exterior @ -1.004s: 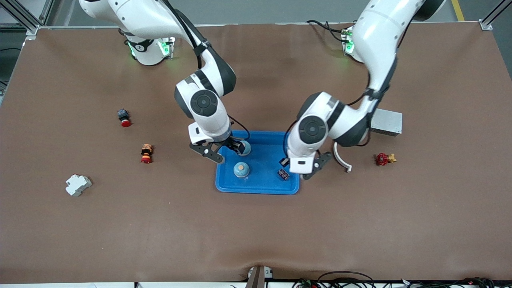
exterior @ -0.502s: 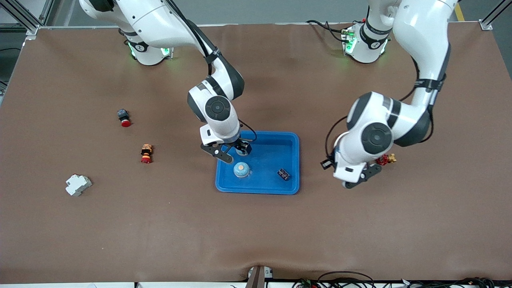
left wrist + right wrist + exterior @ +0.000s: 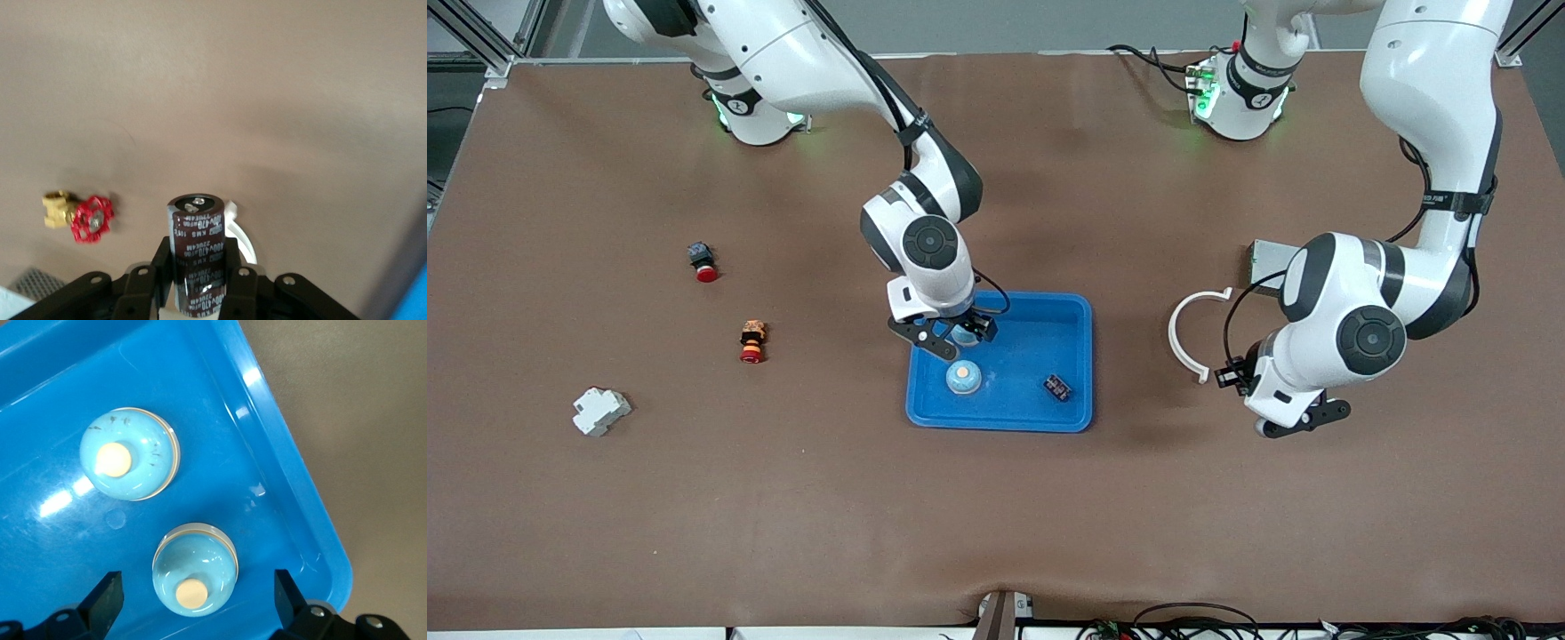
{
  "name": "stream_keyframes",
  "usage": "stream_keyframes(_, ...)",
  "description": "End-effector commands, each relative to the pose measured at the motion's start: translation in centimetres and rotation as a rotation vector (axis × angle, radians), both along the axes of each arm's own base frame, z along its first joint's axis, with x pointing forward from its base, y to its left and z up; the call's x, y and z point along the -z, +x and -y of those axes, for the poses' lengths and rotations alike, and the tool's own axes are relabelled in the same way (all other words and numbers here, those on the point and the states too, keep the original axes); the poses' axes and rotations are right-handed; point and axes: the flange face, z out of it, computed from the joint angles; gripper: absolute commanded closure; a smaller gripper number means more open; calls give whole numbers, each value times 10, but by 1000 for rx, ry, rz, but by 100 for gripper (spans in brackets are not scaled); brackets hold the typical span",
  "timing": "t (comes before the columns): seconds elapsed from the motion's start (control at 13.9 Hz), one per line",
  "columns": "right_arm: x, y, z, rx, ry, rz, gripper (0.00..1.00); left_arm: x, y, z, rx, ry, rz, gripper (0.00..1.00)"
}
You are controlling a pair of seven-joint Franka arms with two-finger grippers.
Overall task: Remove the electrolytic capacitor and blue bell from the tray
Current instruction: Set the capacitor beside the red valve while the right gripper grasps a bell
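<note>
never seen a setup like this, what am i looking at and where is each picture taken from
Two white robot arms stand at a brown table. The wide picture comes from a high camera facing them; the other two come from cameras on each arm's wrist.

The left gripper is shut on a dark capacitor, up over the table near a white curved strip and a red valve. The right gripper hangs open around a pale blue bell in the blue tray, which also holds a second bell and a small dark part.

Elsewhere lie two red-capped buttons, a white block and a grey metal box.
</note>
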Motion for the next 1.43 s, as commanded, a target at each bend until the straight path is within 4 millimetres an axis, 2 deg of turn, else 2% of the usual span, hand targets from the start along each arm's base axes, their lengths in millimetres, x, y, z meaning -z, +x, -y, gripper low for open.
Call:
stream_keyframes(0.0,1,3,-7,11,-4,19,0,34,-22,-4,71,7,67,100)
stream_keyframes(0.22,7,4,-7,13,1,25,0,72,-33,-7,117,13,96,100)
stream_keyframes(0.36,13,4,-8,13,4,29,0,88,-32,-19,148,49,83,100)
stream_keyframes(0.57,18,4,-10,12,5,31,0,99,-32,-29,159,60,68,100)
stream_keyframes(0.93,26,1,-20,26,4,36,0,118,-34,-34,144,52,39,100)
stream_keyframes(1.22,28,0,-21,24,0,35,0,119,-34,-35,144,51,35,100)
stream_keyframes(1.29,28,0,-21,17,-4,39,3,118,-34,-35,139,52,39,100)
stream_keyframes(1.36,28,-1,-21,4,-13,45,14,115,-32,-35,133,50,42,56)
